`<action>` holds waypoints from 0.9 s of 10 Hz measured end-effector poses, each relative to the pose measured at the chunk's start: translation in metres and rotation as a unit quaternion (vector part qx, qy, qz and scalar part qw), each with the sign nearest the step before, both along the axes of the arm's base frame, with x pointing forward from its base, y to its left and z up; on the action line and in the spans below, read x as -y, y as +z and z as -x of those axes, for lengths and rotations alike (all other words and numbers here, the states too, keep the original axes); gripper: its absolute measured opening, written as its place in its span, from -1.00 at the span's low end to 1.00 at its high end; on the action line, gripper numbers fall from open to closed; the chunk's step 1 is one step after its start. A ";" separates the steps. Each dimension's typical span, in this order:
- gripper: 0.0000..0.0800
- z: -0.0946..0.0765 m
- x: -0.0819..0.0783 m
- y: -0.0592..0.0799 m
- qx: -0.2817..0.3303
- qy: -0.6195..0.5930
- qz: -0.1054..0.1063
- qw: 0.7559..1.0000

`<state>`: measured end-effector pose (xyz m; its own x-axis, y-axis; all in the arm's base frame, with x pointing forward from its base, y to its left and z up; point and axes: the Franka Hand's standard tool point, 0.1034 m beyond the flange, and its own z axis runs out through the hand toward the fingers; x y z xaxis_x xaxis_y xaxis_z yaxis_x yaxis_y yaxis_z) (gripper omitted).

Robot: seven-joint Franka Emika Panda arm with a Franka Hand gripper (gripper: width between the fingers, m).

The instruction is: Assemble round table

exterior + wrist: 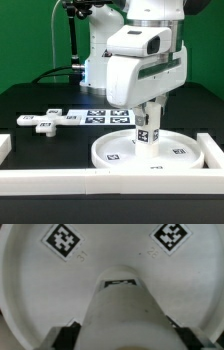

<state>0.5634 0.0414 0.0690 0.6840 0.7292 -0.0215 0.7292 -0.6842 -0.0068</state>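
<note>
The large rimmed round disc (150, 152) lies flat on the table near the white border wall, with square tags on its face. The short cylinder leg (147, 131) stands upright on the disc's middle, tags on its side. My gripper (148, 112) is shut on the leg from above. In the wrist view the leg (122, 308) runs between my two dark fingers (67, 335), pointing down onto the disc (110, 246) between two tags. The cross-shaped foot piece (44, 121) lies on the black table at the exterior view's left.
The marker board (108, 117) lies flat behind the disc. The white border wall (100, 178) runs along the front and up the exterior view's right side (212, 150). A green backdrop stands behind the arm.
</note>
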 end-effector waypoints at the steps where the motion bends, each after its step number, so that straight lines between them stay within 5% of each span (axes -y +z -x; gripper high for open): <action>1: 0.02 0.000 0.000 0.000 0.001 -0.041 0.001 0.999; 3: 0.02 0.000 0.001 0.000 0.002 -0.116 0.000 0.993; 6: 0.02 -0.002 0.005 0.000 0.015 -0.287 -0.033 0.957; 9: 0.02 -0.003 0.005 0.000 0.014 -0.387 -0.032 0.922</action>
